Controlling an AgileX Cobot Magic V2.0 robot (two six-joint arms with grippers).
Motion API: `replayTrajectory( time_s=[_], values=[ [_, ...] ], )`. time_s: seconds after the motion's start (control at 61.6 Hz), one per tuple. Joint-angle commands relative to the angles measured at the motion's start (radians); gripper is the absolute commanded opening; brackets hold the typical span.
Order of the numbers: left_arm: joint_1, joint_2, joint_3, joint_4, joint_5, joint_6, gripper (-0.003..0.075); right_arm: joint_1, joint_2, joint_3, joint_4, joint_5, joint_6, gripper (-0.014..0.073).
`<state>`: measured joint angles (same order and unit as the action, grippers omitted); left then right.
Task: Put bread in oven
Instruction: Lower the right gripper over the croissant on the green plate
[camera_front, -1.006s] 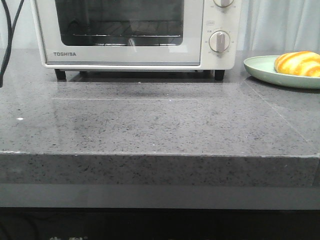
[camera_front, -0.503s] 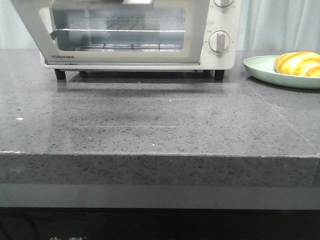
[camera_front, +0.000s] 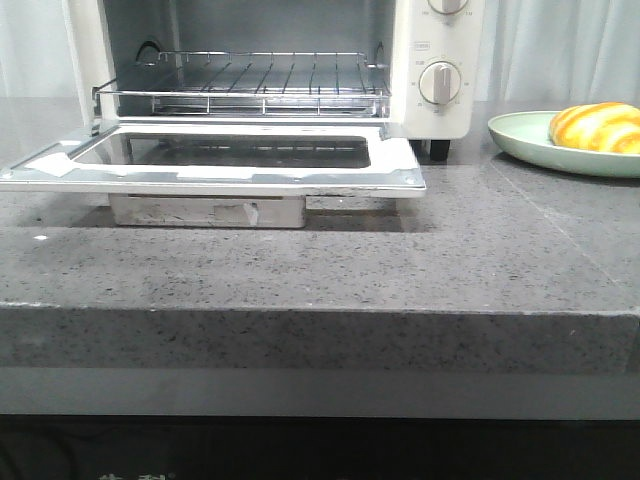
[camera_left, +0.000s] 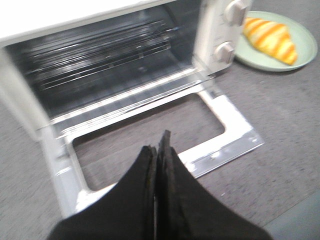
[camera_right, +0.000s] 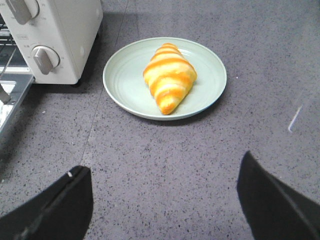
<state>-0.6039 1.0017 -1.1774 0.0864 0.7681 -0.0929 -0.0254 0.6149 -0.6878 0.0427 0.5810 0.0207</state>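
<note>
- Bread (camera_right: 169, 77) lies on a pale green plate (camera_right: 120, 90) at the right of the worktop (camera_front: 400, 270), beside the oven (camera_front: 440, 60), whose door (camera_front: 215, 165) hangs flat open.
- I see it straight ahead of my right tool (camera_right: 165, 200), long axis tilted slightly from the line of approach; that arm looks nearer.
- Right tool: spread wide, holding nothing.
- Left tool (camera_left: 157, 150): pinched closed, empty, hovering over the door.
</note>
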Motion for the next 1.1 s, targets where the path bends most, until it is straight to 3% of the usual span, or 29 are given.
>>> replayTrajectory(
  time_s=[0.0,0.227,0.552,1.087],
  values=[
    [-0.002,-0.066,0.006,0.058,-0.014,-0.056,-0.0018,-0.005,0.035,-0.055,-0.009,-0.044,-0.009,0.0604],
    [-0.002,-0.159,0.052,0.056,0.012,-0.056,-0.0018,-0.005,0.235,-0.215,-0.009,0.104,0.026,0.0604],
    [-0.002,-0.171,0.052,0.056,0.013,-0.056,-0.0018,-0.005,0.603,-0.475,-0.011,0.191,0.036,0.0604],
    [-0.002,-0.169,0.052,0.056,0.027,-0.056,-0.0018,-0.006,1.083,-0.806,-0.035,0.215,0.036,0.0604]
  ],
)
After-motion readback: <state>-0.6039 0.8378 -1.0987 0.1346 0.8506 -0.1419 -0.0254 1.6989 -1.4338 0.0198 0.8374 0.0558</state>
